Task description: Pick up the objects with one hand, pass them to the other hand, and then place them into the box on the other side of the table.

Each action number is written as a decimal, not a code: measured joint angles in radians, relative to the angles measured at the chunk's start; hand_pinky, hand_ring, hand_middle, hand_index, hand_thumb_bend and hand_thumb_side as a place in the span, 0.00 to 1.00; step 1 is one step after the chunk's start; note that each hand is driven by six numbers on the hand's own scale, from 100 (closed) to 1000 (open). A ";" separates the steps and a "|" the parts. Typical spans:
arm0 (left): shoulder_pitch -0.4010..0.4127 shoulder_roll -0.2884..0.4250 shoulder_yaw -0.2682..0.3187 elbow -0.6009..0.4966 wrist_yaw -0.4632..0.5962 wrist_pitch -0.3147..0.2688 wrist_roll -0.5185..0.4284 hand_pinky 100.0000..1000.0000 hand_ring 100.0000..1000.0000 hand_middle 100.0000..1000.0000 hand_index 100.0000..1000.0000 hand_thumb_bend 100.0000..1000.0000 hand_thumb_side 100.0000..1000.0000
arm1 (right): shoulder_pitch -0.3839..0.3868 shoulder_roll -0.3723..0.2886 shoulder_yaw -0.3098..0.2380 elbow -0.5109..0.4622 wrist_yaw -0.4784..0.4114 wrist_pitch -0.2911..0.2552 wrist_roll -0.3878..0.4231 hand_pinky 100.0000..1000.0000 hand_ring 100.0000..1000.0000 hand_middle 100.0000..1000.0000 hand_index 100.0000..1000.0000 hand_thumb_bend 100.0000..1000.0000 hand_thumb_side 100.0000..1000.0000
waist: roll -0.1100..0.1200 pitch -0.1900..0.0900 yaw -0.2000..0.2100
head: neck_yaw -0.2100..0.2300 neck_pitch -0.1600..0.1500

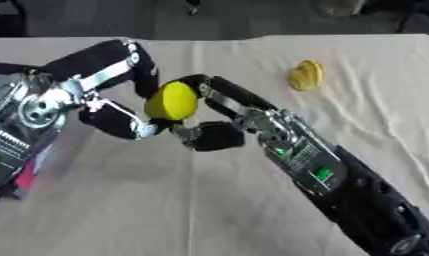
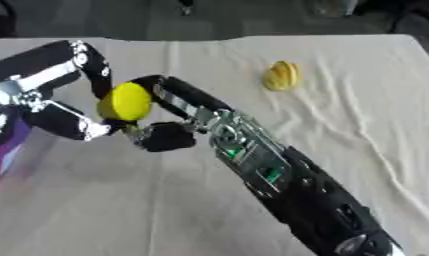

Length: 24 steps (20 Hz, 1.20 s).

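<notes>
- A short yellow cylinder is being held above the cloth-covered table (image 1: 147,200), left of the middle, caught between both robot hands.
- The left hand (image 1: 108,92) is coming in from the left edge, its fingers curling over the top and left of the yellow cylinder while its thumb is reaching under it.
- The right hand (image 1: 222,112) is stretching in from the lower right corner, its fingers lying along the right side of the same cylinder and its thumb tucking in beneath, so it too is curling round the cylinder.
- The two hands are meeting at the cylinder, with their lower digits touching or nearly touching just under it; which one is bearing the weight cannot be told.
- A croissant-shaped pastry (image 1: 307,75), yellow-orange and ridged, is lying on the beige cloth toward the far right, well apart from both hands.
- A purple and pink object (image 2: 6,150) is showing at the left edge, partly hidden behind the left arm; what it is cannot be told.
</notes>
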 measured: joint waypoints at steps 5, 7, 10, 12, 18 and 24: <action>0.037 0.040 0.015 -0.002 -0.008 -0.001 -0.007 0.65 0.43 0.29 0.35 0.36 0.00 | 0.000 0.000 -0.003 -0.002 0.015 -0.003 -0.001 0.83 0.82 0.77 0.87 0.45 0.45 | 0.000 0.000 0.000 | -0.002 0.000; 0.054 0.056 0.026 -0.009 -0.008 -0.001 -0.006 0.65 0.43 0.29 0.35 0.36 0.00 | 0.000 -0.001 -0.006 -0.003 0.019 -0.003 -0.002 0.83 0.82 0.77 0.87 0.45 0.46 | 0.000 0.000 0.001 | -0.003 0.000; 0.088 0.085 0.056 -0.027 -0.002 0.009 0.011 0.65 0.43 0.29 0.35 0.36 0.00 | 0.000 -0.011 -0.007 -0.004 0.022 0.002 -0.003 0.83 0.82 0.77 0.87 0.45 0.46 | 0.000 0.001 0.004 | -0.005 0.000; 0.114 0.106 0.081 -0.043 0.008 0.019 0.029 0.65 0.43 0.29 0.34 0.36 0.00 | 0.000 -0.017 -0.008 -0.007 0.023 0.004 -0.004 0.83 0.82 0.77 0.87 0.45 0.46 | 0.000 0.001 0.007 | -0.005 0.000; 0.223 0.185 0.177 -0.094 0.044 0.060 0.105 0.65 0.43 0.29 0.35 0.37 0.00 | 0.005 -0.040 -0.018 -0.014 0.023 0.007 -0.006 0.83 0.82 0.78 0.87 0.45 0.46 | 0.000 0.001 0.007 | -0.002 0.000; 0.377 0.285 0.313 -0.083 0.064 0.112 0.240 0.65 0.44 0.29 0.35 0.39 0.00 | 0.005 -0.075 -0.038 -0.027 0.020 0.019 -0.023 0.83 0.81 0.78 0.87 0.46 0.46 | 0.000 0.001 0.012 | 0.048 0.000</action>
